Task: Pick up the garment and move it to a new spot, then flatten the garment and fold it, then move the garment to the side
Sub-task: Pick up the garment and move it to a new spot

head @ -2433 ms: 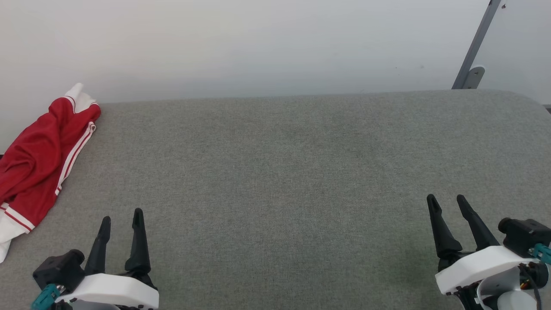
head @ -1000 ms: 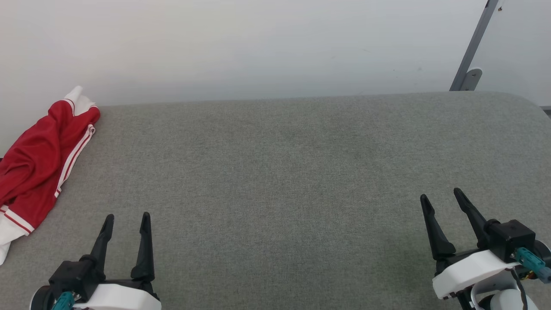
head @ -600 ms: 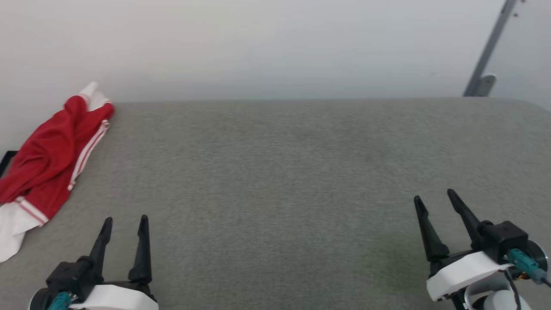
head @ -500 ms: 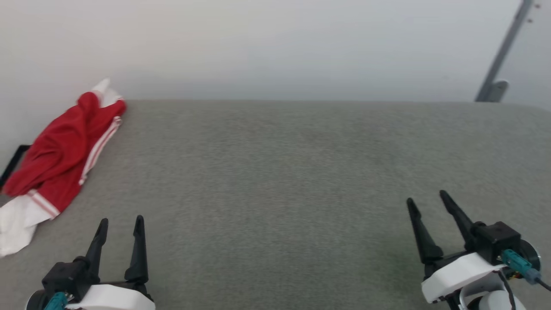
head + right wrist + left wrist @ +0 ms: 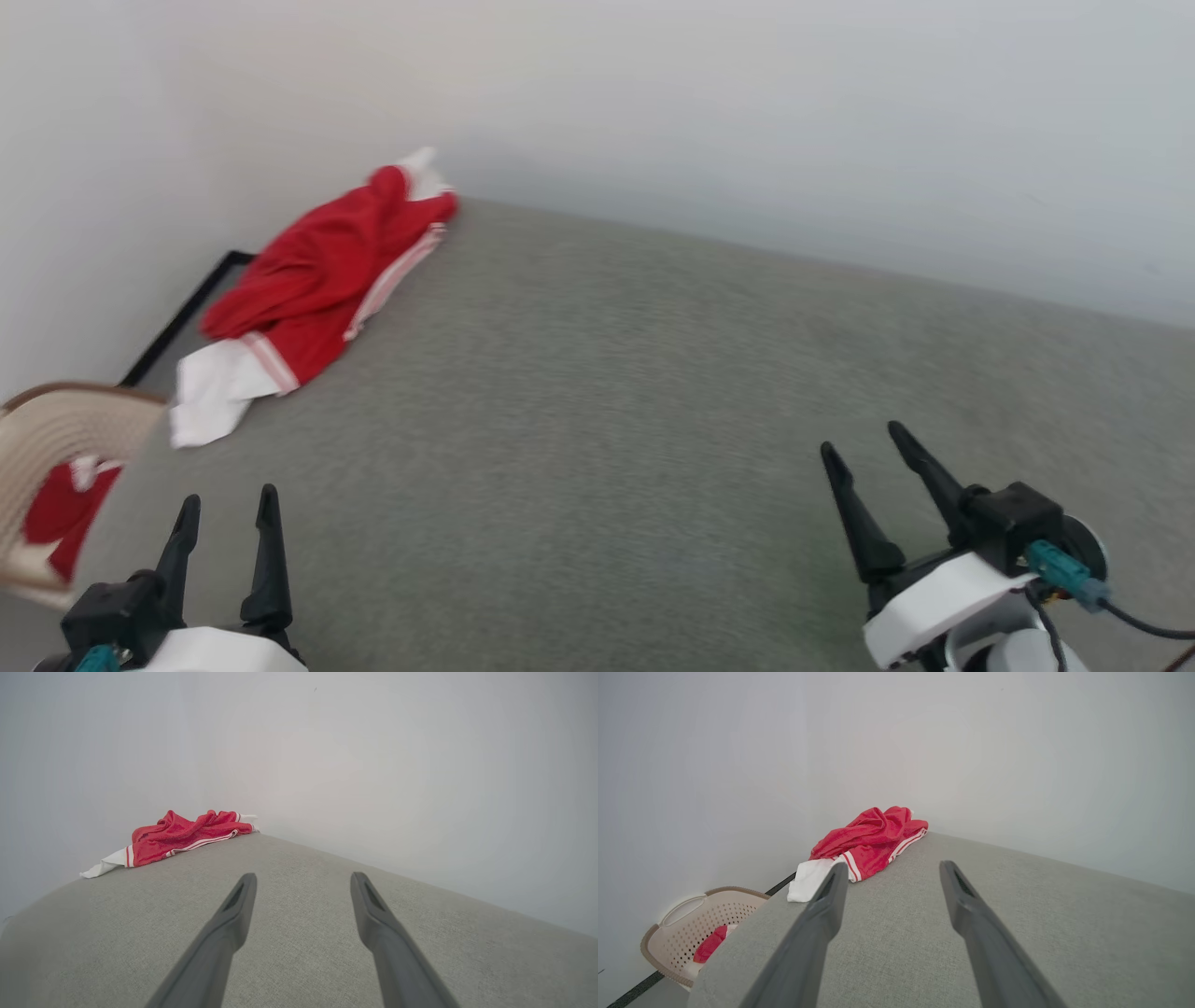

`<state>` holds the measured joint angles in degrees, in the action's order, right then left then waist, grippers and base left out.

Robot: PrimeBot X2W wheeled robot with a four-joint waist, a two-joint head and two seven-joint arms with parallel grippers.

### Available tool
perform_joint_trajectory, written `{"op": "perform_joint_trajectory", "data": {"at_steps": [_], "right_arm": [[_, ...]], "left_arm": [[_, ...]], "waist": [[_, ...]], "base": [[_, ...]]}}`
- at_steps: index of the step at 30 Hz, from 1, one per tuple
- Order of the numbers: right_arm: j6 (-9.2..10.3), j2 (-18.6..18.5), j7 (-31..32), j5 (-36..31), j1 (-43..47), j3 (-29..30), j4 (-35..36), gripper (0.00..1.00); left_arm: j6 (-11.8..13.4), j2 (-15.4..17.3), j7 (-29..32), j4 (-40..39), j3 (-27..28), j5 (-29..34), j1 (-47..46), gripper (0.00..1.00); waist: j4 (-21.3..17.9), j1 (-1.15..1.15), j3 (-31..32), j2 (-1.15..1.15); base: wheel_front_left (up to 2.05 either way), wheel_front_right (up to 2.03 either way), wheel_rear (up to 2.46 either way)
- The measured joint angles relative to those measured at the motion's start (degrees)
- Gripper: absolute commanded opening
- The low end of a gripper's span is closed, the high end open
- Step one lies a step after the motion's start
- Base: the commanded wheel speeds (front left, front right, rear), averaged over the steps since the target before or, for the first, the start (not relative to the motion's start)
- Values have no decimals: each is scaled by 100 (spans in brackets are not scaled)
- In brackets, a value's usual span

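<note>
The red garment (image 5: 317,280) lies crumpled at the far left edge of the grey padded surface (image 5: 607,420), its white end panel hanging toward the near left. The left wrist view has the garment (image 5: 868,844) ahead and slightly left, and in the right wrist view the garment (image 5: 187,836) lies far off to the left. My left gripper (image 5: 229,509) hovers open at the lower left, well short of the garment. At the lower right my right gripper (image 5: 864,446) is open too, with nothing between its fingers.
A beige perforated laundry basket (image 5: 47,439) holding something red stands on the floor past the surface's left edge; the basket (image 5: 686,928) also appears low in the left wrist view. A pale wall runs behind and to the left. A dark floor strip (image 5: 182,313) runs beside the surface.
The head camera has turned left, so the garment now sits nearer the picture's middle and the basket has come into view. Both grippers stay open; the garment has not moved.
</note>
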<state>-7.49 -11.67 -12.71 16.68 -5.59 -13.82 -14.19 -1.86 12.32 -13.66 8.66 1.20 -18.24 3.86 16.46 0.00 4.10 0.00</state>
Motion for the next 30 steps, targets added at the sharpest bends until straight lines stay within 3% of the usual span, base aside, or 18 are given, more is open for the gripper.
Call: {"op": "perform_joint_trajectory", "data": {"at_steps": [12, 23, 30], "right_arm": [[-1, 63, -91, 105, -214, -459, -113, 100], [0, -35, -111, 153, -381, -498, -147, 100], [0, -172, -127, 108, -357, -140, -22, 100]], "left_arm": [[103, 1, 46, -105, 40, -110, 178, 100], [196, -122, 3, -89, 59, -232, 78, 100], [164, -102, 113, 237, -47, -248, -581, 100]], "waist": [[906, 0, 146, 0], [1100, 0, -78, 0], [1137, 0, -300, 0]], "base": [[0, 0, 0], [0, 0, 0], [0, 0, 0]]}}
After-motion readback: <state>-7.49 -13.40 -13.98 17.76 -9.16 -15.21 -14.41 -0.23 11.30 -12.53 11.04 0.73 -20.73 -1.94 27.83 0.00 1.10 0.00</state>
